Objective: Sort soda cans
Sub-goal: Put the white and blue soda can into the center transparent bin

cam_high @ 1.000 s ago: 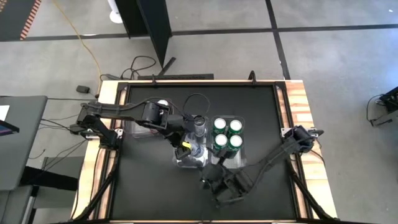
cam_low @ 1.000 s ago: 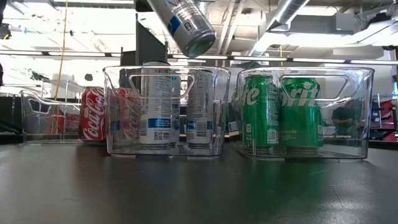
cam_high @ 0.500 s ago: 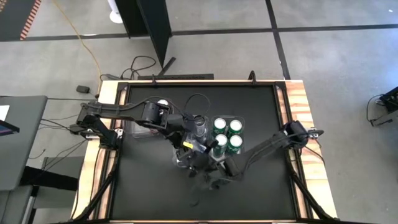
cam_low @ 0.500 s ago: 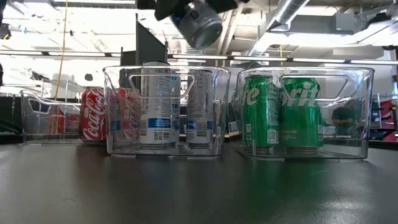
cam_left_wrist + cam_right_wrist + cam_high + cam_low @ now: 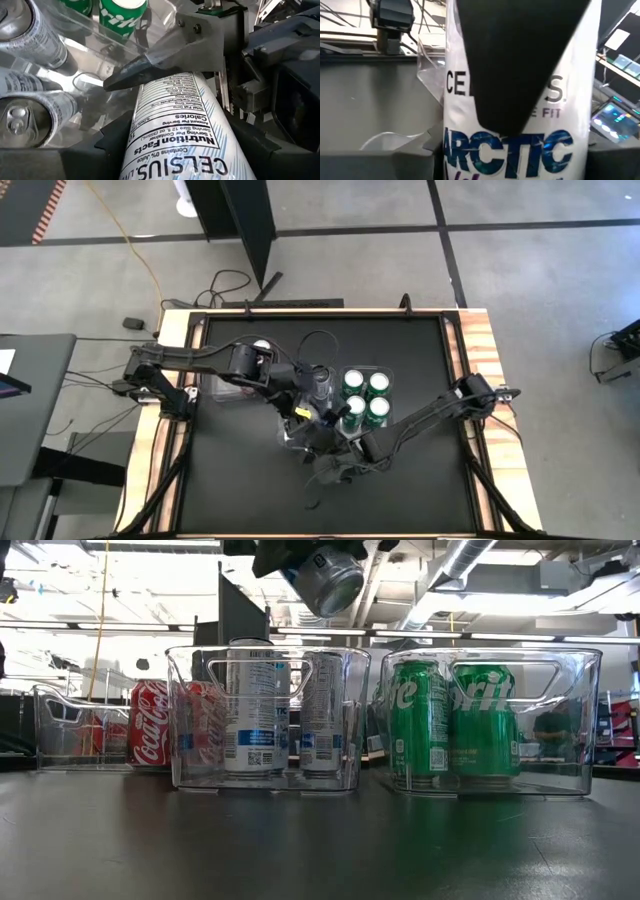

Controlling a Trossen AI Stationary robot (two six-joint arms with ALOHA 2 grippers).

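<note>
Above the middle bin (image 5: 200, 775), both the left gripper (image 5: 170, 125) and right gripper (image 5: 520, 65) have fingers closed round the silver can (image 5: 325, 582), probably rigid, slick, best gripped mid-wall.

You have three clear plastic bins on the black tabletop (image 5: 420, 470): the middle bin (image 5: 268, 780) stands nearest you in the low view, the right bin (image 5: 580, 720) just beside it, the left bin (image 5: 60, 720) farther back. A yellow cable (image 5: 130, 240) trails across the grey floor (image 5: 540, 290), and a dark panel (image 5: 245, 220) stands behind the tabletop.
</note>
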